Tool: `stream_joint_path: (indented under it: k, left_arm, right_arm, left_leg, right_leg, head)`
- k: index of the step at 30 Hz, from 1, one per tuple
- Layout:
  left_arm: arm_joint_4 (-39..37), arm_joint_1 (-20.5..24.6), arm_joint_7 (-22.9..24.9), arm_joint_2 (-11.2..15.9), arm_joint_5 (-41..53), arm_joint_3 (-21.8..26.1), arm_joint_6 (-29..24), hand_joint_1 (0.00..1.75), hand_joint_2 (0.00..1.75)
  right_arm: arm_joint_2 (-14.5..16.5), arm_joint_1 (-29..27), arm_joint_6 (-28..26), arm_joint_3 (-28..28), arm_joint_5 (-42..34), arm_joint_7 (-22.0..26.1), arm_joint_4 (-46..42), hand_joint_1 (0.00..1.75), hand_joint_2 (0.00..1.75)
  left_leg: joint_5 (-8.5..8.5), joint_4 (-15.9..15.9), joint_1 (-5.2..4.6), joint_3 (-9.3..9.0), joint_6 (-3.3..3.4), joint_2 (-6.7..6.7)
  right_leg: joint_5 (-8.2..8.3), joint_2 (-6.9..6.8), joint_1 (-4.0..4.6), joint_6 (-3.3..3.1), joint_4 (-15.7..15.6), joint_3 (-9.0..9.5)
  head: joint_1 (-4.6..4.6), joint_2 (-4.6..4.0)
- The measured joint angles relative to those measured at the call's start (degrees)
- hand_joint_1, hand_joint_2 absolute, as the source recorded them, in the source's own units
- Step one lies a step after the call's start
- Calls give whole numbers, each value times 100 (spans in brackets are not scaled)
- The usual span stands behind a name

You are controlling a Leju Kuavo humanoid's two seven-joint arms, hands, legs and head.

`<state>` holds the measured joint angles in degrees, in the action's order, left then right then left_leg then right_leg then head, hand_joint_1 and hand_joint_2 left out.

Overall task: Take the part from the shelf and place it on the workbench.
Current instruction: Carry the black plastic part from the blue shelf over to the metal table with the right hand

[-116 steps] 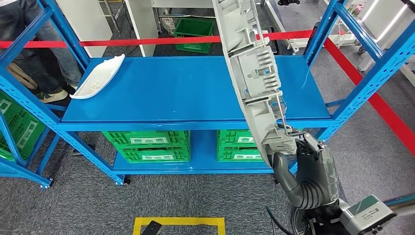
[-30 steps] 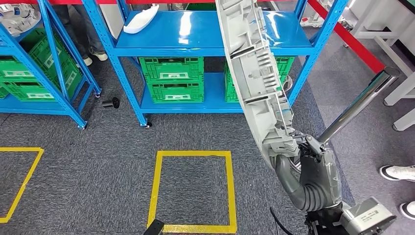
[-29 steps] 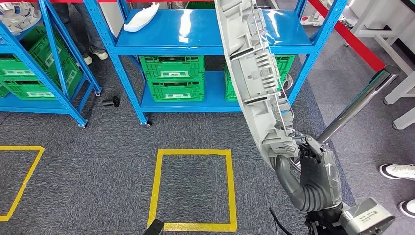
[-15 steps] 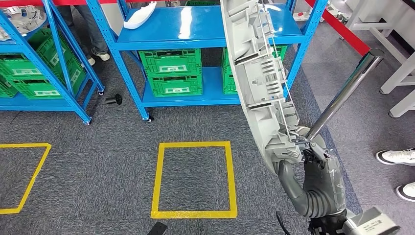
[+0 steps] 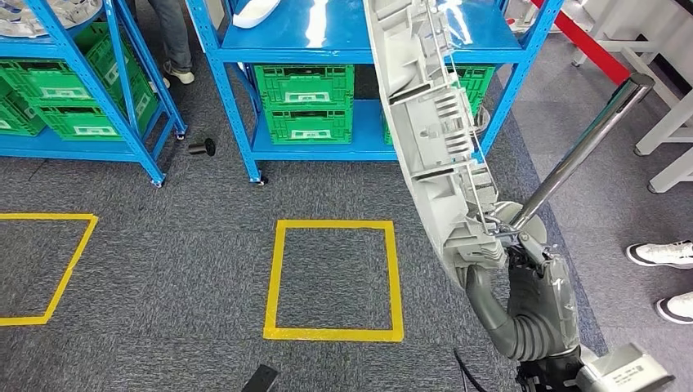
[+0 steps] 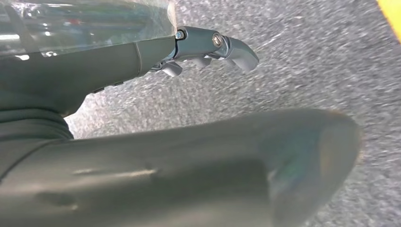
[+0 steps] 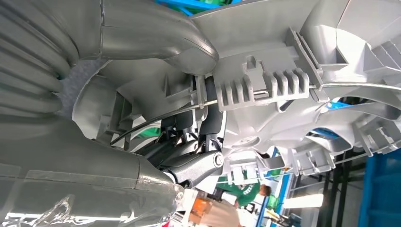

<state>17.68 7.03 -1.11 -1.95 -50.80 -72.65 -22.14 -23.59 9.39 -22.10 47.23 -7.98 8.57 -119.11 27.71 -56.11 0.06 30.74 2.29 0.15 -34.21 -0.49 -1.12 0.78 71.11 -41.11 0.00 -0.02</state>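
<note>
Nearest, low on the right of the head view, the right robot hand (image 5: 529, 287) grips the lower end of the long, curved grey-white plastic part (image 5: 433, 139), thumb wrapped round one face and dark fingers (image 7: 203, 137) closed among the ribs on the other. The part stands nearly upright, tilted slightly, rising from the hand up past the top of the picture, well clear of the floor and of the shelf behind it. In the left wrist view the left robot hand (image 6: 142, 156) hangs over the grey carpet, its fingers (image 6: 222, 45) loosely curled in and holding nothing.

On the grey carpet floor (image 5: 163, 269) just beyond lies a yellow tape square (image 5: 335, 279), with another yellow outline (image 5: 49, 269) off to the left. A shiny metal pole (image 5: 584, 147) slants up on the right, near a person's white shoes (image 5: 660, 255).

Farther off stands the blue steel shelf rack (image 5: 327, 55), green plastic crates (image 5: 306, 102) on its lower level and a small white curved piece (image 5: 255, 11) on its upper board.
</note>
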Motion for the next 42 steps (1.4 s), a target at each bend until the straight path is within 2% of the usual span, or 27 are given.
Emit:
stream_joint_path:
  k: [1,2,3,5,7,8,10,11,13,15,16,17,19,21,23,25,27,30,31,32,33,34,35,37,38,40,42]
  left_arm:
    - [0,0,21,1,0,0,2,0,175]
    - [0,3,48,1,0,0,3,0,175]
    - [0,6,73,2,0,0,2,0,175]
    - [2,18,108,-1,0,0,-2,0,175]
    - [3,27,118,-5,-1,-1,-7,0,175]
    - [3,30,119,-6,-1,-1,-8,0,175]
    - [3,26,120,-2,-1,-4,-9,0,175]
    - [3,20,121,0,-2,-5,-9,0,175]
    - [3,14,129,2,-2,-7,-11,0,175]
    - [3,16,138,3,-2,-7,-13,0,175]
    - [3,18,142,4,-2,-7,-13,0,175]
    - [3,19,145,7,-2,-7,-14,0,175]
    - [3,24,151,10,-2,-7,-14,0,175]
    - [3,43,151,14,-2,-7,-15,0,175]
    - [3,62,151,15,-2,-7,-15,0,175]
    - [3,60,152,15,-3,-7,-15,0,175]
    - [3,60,152,16,-5,-7,-15,0,175]
    - [3,70,153,13,-4,-8,-13,0,175]
    - [3,71,153,13,-4,-9,-13,0,175]
    - [3,71,154,14,-4,-8,-14,0,175]
    - [3,73,154,15,-3,-8,-14,0,175]
    - [3,74,152,15,3,-8,-14,0,175]
    - [3,75,145,14,15,-8,-14,0,175]
    - [3,78,114,11,62,-10,-16,0,175]
    - [3,80,96,10,84,-11,-16,0,175]
    - [3,81,78,11,107,-14,-18,0,175]
    - [3,74,74,13,114,-17,-26,0,175]
  right_arm:
    - [-1,0,1,0,-8,-4,1,175,175]
    - [-1,3,1,0,-16,-9,2,175,175]
    - [-1,9,2,0,-26,-14,2,175,175]
    - [-1,34,5,-1,-38,-22,2,175,175]
    - [-1,66,10,-4,-41,-27,1,175,175]
    - [-1,80,13,-5,-41,-29,2,175,175]
    - [-1,97,18,-9,-42,-31,3,175,175]
    - [1,105,19,-10,-45,-32,3,175,175]
    - [4,114,23,-11,-55,-34,4,175,175]
    - [6,115,28,-12,-61,-36,8,175,175]
    - [7,115,30,-12,-62,-36,14,175,175]
    - [7,115,32,-11,-63,-36,20,175,175]
    - [8,115,37,-11,-68,-36,28,175,175]
    - [8,115,40,-13,-73,-37,30,175,175]
    - [8,121,42,-15,-75,-38,30,175,175]
    - [7,124,42,-18,-75,-38,33,175,175]
    - [6,127,41,-25,-76,-38,39,175,175]
    - [7,128,41,-26,-76,-38,52,175,175]
    - [8,126,42,-26,-76,-39,61,175,175]
    - [8,125,42,-26,-76,-39,71,175,175]
    - [8,126,42,-26,-76,-40,81,175,175]
    - [8,127,42,-26,-76,-40,90,175,175]
    - [8,130,42,-26,-76,-40,94,175,175]
    - [8,136,42,-27,-80,-44,95,175,175]
    - [8,140,42,-27,-82,-47,96,175,175]
    - [7,145,40,-27,-90,-51,97,175,175]
    - [9,148,37,-28,-94,-51,97,175,175]
  left_leg:
    - [-50,-18,-12,86,4,0]
    - [-97,-44,-24,175,4,0]
    - [-141,-71,-34,260,-1,-1]
    - [-218,-127,-55,405,-27,-4]
    - [-305,-154,-58,502,-82,-2]
    - [-356,-152,-52,539,-118,1]
    - [-393,-156,-33,598,-188,-1]
    - [-293,-221,-26,638,-227,-6]
    - [181,-679,-1,763,-302,-15]
    - [639,-1393,25,886,-362,-15]
    - [707,-1626,33,877,-379,-15]
    - [655,-1669,38,789,-387,-15]
    - [376,-1183,42,362,-370,-16]
    - [306,-472,26,-105,-317,-23]
    - [366,-148,-3,-264,-252,-32]
    - [292,-80,-1,-220,-171,-28]
    - [179,-37,21,-129,-83,-13]
    - [36,-61,18,79,-32,-3]
    - [-6,-80,10,153,-35,-3]
    - [-47,-105,4,231,-37,-2]
    - [-84,-135,0,312,-44,-2]
    - [-115,-168,-1,391,-55,-3]
    - [-142,-201,-5,464,-73,-4]
    - [-204,-246,-20,555,-124,-10]
    - [-246,-251,-22,582,-158,-10]
    - [-311,-251,-12,619,-222,-12]
    - [-160,-388,0,698,-288,-14]
  right_leg:
    - [-19,0,1,-5,212,5]
    - [84,0,5,-20,223,104]
    - [238,0,13,-47,37,294]
    - [417,-2,51,-135,-731,855]
    - [363,-5,95,-196,-1352,1219]
    - [338,-5,114,-213,-1477,1258]
    - [421,-17,116,-251,-1534,1194]
    - [473,-28,105,-283,-1550,1159]
    - [572,-47,82,-329,-1559,1075]
    - [643,-48,81,-343,-1514,954]
    - [675,-48,80,-341,-1480,881]
    - [705,-45,79,-335,-1439,801]
    - [757,-35,77,-313,-1349,644]
    - [813,-29,87,-265,-1283,528]
    - [902,-32,89,-199,-1274,459]
    - [968,-25,79,-136,-1285,410]
    - [733,-4,77,-86,-1106,306]
    - [-15,9,64,-44,-162,60]
    - [-103,8,62,-39,125,33]
    - [-50,8,62,-40,264,72]
    - [107,9,63,-49,225,189]
    - [287,8,63,-63,-3,394]
    - [371,8,67,-83,-366,659]
    - [298,9,86,-129,-1121,1147]
    - [216,9,102,-154,-1336,1260]
    - [225,2,109,-219,-1439,1265]
    - [300,-9,91,-294,-1455,1219]
  head:
    - [5,0]
    - [9,0]
    - [11,0]
    - [15,0]
    - [9,0]
    - [5,0]
    - [9,0]
    - [5,0]
    - [-18,0]
    - [-40,0]
    - [-45,0]
    - [-51,0]
    - [-69,0]
    - [-81,0]
    - [-86,0]
    - [-83,0]
    - [-57,0]
    - [-4,0]
    - [5,0]
    - [10,0]
    - [14,0]
    - [16,0]
    - [17,0]
    - [15,0]
    - [15,0]
    - [16,0]
    - [-3,0]
